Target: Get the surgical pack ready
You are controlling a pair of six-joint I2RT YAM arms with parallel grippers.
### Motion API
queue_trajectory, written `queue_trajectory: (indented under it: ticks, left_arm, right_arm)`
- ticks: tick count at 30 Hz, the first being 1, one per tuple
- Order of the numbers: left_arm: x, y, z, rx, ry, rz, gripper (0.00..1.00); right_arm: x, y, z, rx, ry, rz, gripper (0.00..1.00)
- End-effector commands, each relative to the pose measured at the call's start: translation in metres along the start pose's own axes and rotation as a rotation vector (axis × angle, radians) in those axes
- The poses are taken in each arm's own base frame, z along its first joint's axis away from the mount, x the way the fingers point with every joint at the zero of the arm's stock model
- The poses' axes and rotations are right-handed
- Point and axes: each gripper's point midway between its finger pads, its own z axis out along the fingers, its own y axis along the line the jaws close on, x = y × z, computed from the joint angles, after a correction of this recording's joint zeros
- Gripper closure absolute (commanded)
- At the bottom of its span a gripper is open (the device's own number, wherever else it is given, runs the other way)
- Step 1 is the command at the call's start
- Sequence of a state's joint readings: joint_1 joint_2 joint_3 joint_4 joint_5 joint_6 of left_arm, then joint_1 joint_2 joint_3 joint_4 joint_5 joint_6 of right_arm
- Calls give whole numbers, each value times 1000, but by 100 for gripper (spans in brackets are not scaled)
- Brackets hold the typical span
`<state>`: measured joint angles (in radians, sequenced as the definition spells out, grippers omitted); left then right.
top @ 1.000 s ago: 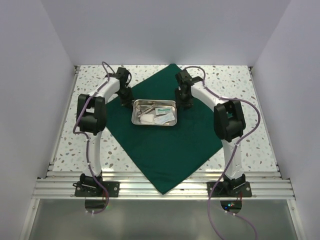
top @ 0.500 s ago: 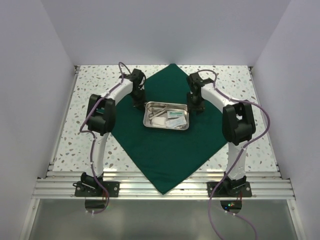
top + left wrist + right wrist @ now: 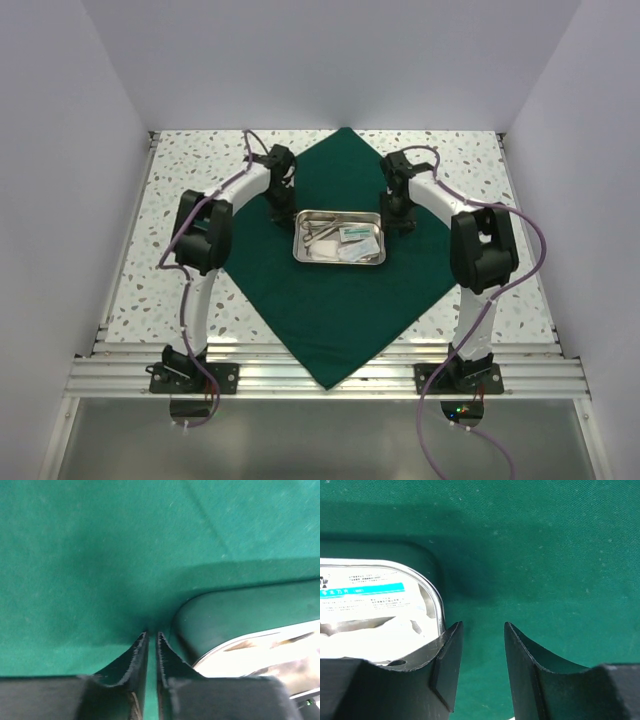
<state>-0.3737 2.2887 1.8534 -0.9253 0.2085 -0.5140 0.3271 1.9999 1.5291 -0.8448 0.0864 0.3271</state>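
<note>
The surgical pack is a dark green drape [image 3: 330, 310] spread as a diamond over the table, also filling the left wrist view [image 3: 100, 555] and the right wrist view [image 3: 560, 540]. A steel tray [image 3: 296, 240] sits on its middle. My left gripper [image 3: 277, 210] points down at the drape just left of the tray [image 3: 250, 650]. Its jaws [image 3: 152, 634] are shut to a thin slit with nothing between them. My right gripper [image 3: 402, 222] stands open at the tray's right end [image 3: 439, 611], empty [image 3: 481, 626], one finger [image 3: 445, 660] over the rim.
Inside the tray lie metal instruments [image 3: 320, 228], a white packet with a blue stripe [image 3: 355, 233] [image 3: 365, 587] and white gauze [image 3: 345, 253]. Speckled tabletop [image 3: 180, 190] shows around the drape. White walls close in three sides; an aluminium rail [image 3: 320, 375] runs along the near edge.
The tray has slid to the right on the drape, and both arms have moved right alongside it. The left jaws have parted very slightly.
</note>
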Motion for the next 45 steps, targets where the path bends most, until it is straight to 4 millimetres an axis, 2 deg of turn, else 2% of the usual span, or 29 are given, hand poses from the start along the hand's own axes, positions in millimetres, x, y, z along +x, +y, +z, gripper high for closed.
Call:
queue_trajectory:
  ticks: [1,3,4,5,7,9,12,16,18,25,28,32,36,40,45]
  left_arm:
    - [13,-18,-10,68,15,-15,82]
    - [-1,4,-24,49,-44,-48,74]
    - [-7,12,-28,45,-63,-60,73]
    - [-16,30,-34,38,-83,-96,72]
    - [-28,48,-47,30,-117,-113,70]
    - [-48,83,-65,17,-168,-146,69]
    - [-46,77,-61,59,-150,-125,67]
    - [-33,74,-52,70,-109,-152,67]
    - [-28,70,-57,84,-121,-148,68]
    - [8,51,-52,97,-72,-91,73]
    - [17,40,-48,109,-58,-73,73]
    - [18,27,-43,132,-50,-50,72]
    - [8,18,-44,161,-61,-31,72]
    - [6,14,-42,177,-60,-22,71]
    - [5,3,-40,215,-67,-1,71]
  right_arm:
    - [-19,47,-19,-195,-83,-15,55]
    - [-21,43,-20,-186,-86,-7,55]
    - [-22,37,-23,-176,-87,-1,54]
    - [-22,33,-24,-165,-89,5,54]
    - [-21,28,-28,-167,-83,13,53]
    - [-16,31,-35,-206,-66,3,53]
    - [-12,33,-34,-214,-57,13,53]
    - [-11,31,-36,-209,-64,19,53]
    - [-9,29,-37,-205,-59,19,53]
    - [4,19,-38,-183,-46,37,53]
    - [10,14,-37,-174,-37,53,55]
    - [16,15,-38,-187,-26,66,55]
    - [19,14,-40,-181,-23,74,56]
    - [11,5,-59,-146,-78,53,55]
    - [12,-7,-75,-97,-91,31,55]
